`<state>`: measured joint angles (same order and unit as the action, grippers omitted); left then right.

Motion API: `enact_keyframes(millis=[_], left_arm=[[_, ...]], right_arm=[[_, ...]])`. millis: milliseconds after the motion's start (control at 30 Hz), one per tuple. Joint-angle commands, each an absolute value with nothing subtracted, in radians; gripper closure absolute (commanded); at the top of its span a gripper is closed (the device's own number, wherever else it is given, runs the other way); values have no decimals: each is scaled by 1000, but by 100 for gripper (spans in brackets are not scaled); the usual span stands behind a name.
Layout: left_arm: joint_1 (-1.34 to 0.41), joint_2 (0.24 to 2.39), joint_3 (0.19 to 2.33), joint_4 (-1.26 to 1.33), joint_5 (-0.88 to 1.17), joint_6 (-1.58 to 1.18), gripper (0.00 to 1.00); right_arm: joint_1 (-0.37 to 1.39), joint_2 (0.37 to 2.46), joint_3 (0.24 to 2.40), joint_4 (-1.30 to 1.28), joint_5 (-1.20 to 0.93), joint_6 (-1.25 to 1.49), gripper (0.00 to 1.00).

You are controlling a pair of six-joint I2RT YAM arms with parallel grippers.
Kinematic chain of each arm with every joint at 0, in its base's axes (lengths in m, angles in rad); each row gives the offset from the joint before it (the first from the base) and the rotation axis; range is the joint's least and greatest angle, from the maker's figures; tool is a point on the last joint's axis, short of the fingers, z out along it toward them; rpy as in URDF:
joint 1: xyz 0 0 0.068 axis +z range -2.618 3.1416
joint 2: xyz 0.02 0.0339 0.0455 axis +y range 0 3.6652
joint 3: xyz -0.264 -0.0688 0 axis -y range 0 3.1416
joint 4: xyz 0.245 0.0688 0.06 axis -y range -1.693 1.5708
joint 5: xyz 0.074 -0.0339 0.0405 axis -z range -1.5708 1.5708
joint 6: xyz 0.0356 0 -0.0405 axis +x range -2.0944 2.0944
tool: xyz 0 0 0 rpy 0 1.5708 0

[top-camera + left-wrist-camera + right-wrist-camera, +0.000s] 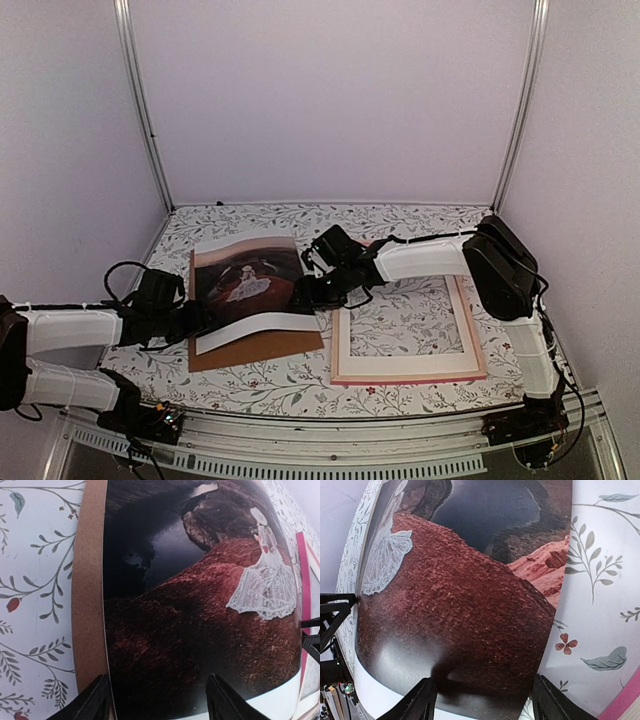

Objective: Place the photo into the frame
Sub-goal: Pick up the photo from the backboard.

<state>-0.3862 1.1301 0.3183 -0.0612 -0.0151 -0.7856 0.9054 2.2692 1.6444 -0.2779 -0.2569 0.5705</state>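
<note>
The photo [250, 280], a dark reddish print with a small figure in a white dress, lies bowed upward on a brown backing board [262, 350] left of centre. My left gripper [200, 322] is at its left edge. In the left wrist view it [160, 702] stands open low over the photo [190, 630], its fingers straddling the print's near part. My right gripper [312, 290] is at the photo's right edge, open [482, 702], fingers spread over the photo [460, 605]. The pink frame [481, 350] lies flat to the right, with a white mat [343, 350] in it.
The flowered tablecloth [420, 225] covers the table. Booth walls and metal posts [140, 110] close in the back and sides. The backing board [90, 605] shows past the photo's edge. A pink frame rail [302, 580] lies just beyond the photo.
</note>
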Motion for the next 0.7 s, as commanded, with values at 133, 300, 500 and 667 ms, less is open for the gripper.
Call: enact_keyframes(millis=[133,300,500,667], left_arm=[[-397,1100,266,22,65,-800,33],[-396,1072,258,70,92,-810,32],[-393,1002,252,104,100,-817,32],[-379,930,236,145,117,-827,32]], right_arm=[[896,2243,1593,-309,-260,598,32],[894,2246,1591,-302,-268,599,32],[894,2252,1584,-302,-269,597,32],[895,2256,1580,-301,-270,592,32]])
